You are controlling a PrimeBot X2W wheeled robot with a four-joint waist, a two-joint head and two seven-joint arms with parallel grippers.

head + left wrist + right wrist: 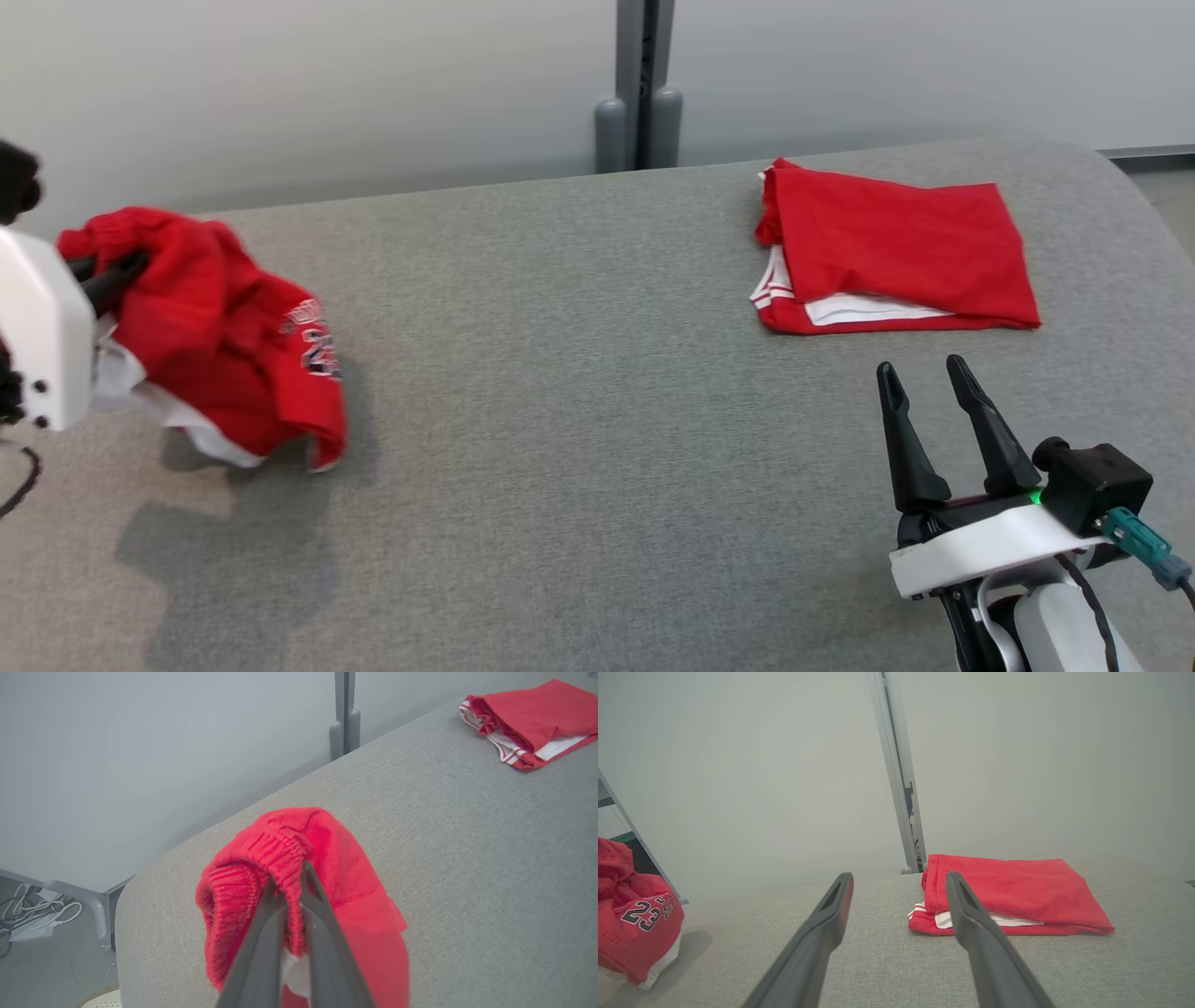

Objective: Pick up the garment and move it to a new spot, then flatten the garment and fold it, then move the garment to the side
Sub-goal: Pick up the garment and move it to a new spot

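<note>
A crumpled red garment [219, 336] with white trim and a dark number print hangs in a bunch at the far left of the grey table. My left gripper [117, 271] is shut on its ribbed red waistband [261, 868]; the cloth's lower folds rest on or hover just over the table. In the right wrist view the same garment [637, 914] shows at the left edge, its "23" print visible. Near the front right corner my right gripper [920, 378] stands open and empty, fingers pointing toward the back of the table.
A second red garment [896, 247], folded flat with white edges showing, lies at the back right [1008, 896]. A grey post [639, 84] stands behind the table's far edge against the wall. Cables [32, 910] lie on the floor beyond the left edge.
</note>
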